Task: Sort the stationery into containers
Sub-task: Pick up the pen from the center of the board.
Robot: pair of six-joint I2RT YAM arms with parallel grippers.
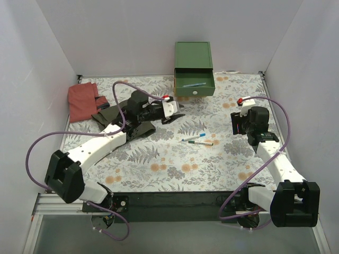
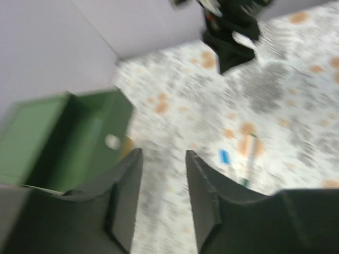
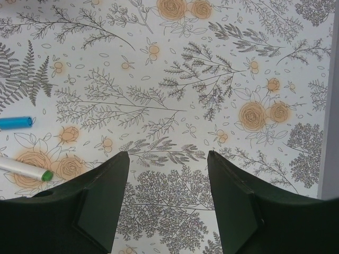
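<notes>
The green chest [image 1: 193, 53] stands at the back, its top green drawer [image 1: 195, 91] pulled open with a blue-capped pen [image 1: 193, 84] inside. Two pens lie mid-table: one with a blue cap [image 1: 195, 137] and one with a green tip [image 1: 202, 143]. My left gripper [image 1: 177, 115] is open and empty, between the drawer and the pens. Its blurred wrist view shows the gripper [image 2: 163, 154], the drawer [image 2: 79, 143] and the pens [image 2: 248, 159]. My right gripper [image 1: 235, 123] is open and empty to the right of the pens. Its wrist view shows the gripper [image 3: 167, 156], the blue-capped pen [image 3: 15, 122] and the green-tipped pen [image 3: 24, 168].
A red cloth [image 1: 83, 100] and a dark green cloth [image 1: 112, 114] lie at the left, partly under my left arm. White walls close the back and both sides. The floral mat [image 1: 159, 164] covers the table.
</notes>
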